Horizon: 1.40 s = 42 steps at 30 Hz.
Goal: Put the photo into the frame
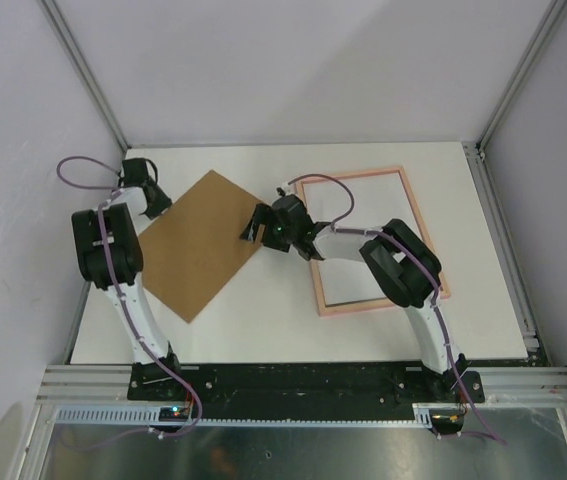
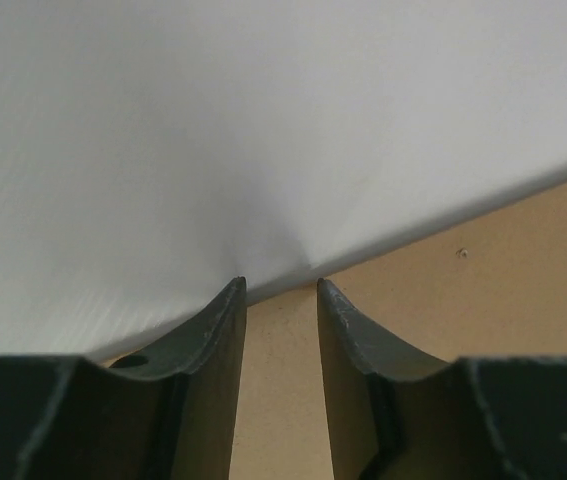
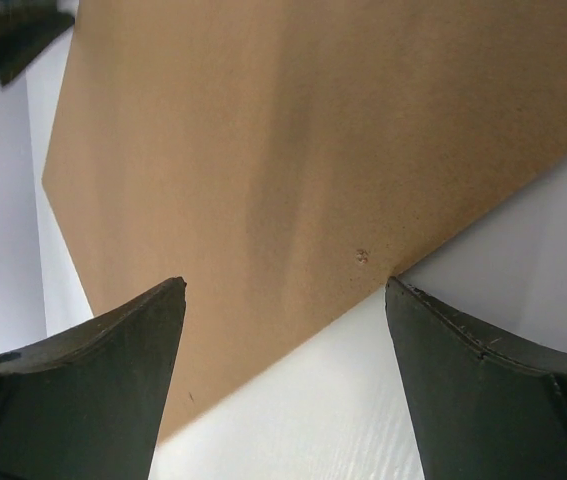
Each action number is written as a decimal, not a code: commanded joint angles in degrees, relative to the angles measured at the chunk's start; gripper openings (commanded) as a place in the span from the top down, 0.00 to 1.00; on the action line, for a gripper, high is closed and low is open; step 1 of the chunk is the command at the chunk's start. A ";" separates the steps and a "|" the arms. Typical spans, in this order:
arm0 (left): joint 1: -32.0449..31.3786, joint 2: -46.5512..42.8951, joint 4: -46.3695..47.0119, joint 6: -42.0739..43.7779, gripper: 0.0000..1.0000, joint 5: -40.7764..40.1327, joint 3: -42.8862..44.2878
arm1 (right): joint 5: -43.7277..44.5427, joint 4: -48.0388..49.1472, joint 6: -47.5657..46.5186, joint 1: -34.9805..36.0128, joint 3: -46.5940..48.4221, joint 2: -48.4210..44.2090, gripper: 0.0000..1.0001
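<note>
We see the right end effector (image 3: 285, 284), its dark jaws wide apart with nothing gripped, above a flat brown fibreboard sheet (image 3: 293, 130) lying on the white table (image 3: 313, 420). The sheet's slanting edge passes right by the right-hand jaw tip.

The board (image 1: 198, 250) is matt brown fibreboard, faintly speckled. The frame (image 1: 353, 174) is pale pink wood, smooth. The table (image 1: 263, 330) is matt white.
</note>
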 commanded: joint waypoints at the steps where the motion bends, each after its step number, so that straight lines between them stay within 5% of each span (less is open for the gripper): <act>1: -2.36 -4.98 -7.97 -3.18 0.62 -0.33 -9.71 | 0.53 -4.00 -1.18 -2.77 2.04 3.94 0.14; 10: -4.07 -16.95 -6.36 -5.88 0.63 -0.89 -22.92 | -1.80 -8.16 -4.21 -4.70 4.71 4.10 0.13; 17: -3.38 -22.77 -6.45 -4.31 0.61 -1.61 -25.38 | -2.29 -12.87 -6.25 -4.77 3.44 0.51 0.13; 29: -2.28 -21.70 -6.58 -2.09 0.52 -1.41 -22.94 | -1.36 -20.12 -6.59 -3.13 -0.70 -4.59 0.12; 42: -0.44 -18.42 -6.48 -1.11 0.50 0.88 -21.55 | -2.86 -17.63 -3.19 -1.69 -4.23 -4.69 0.11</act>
